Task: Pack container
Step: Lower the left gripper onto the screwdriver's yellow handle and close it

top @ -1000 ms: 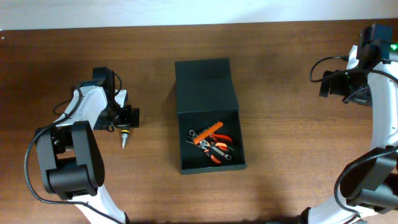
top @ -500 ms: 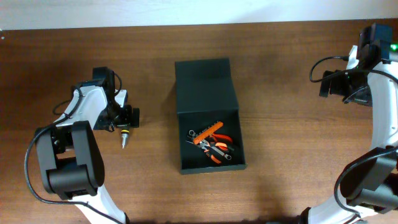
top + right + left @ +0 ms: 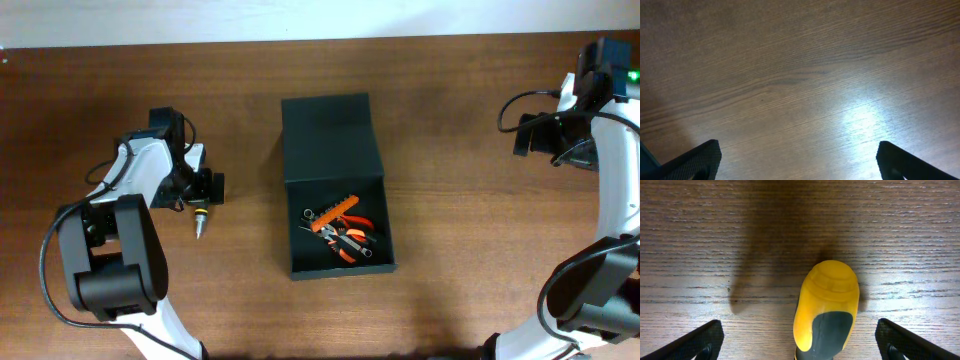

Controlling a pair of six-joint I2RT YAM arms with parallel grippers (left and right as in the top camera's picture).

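Note:
The dark green-black container (image 3: 290, 255) lies in the middle of the table with its flap lid (image 3: 328, 135) folded open toward the back. Inside it lie several orange and black hand tools (image 3: 340, 230). A yellow and black screwdriver (image 3: 201, 218) lies on the table at the left; its handle shows in the left wrist view (image 3: 827, 307). My left gripper (image 3: 203, 190) is open, its fingers (image 3: 800, 342) apart on either side of the handle, not touching it. My right gripper (image 3: 528, 135) is open and empty over bare wood (image 3: 800, 160) at the far right.
The table's far edge meets a pale wall (image 3: 300, 18) at the top of the overhead view. A cable (image 3: 530, 100) loops from the right arm.

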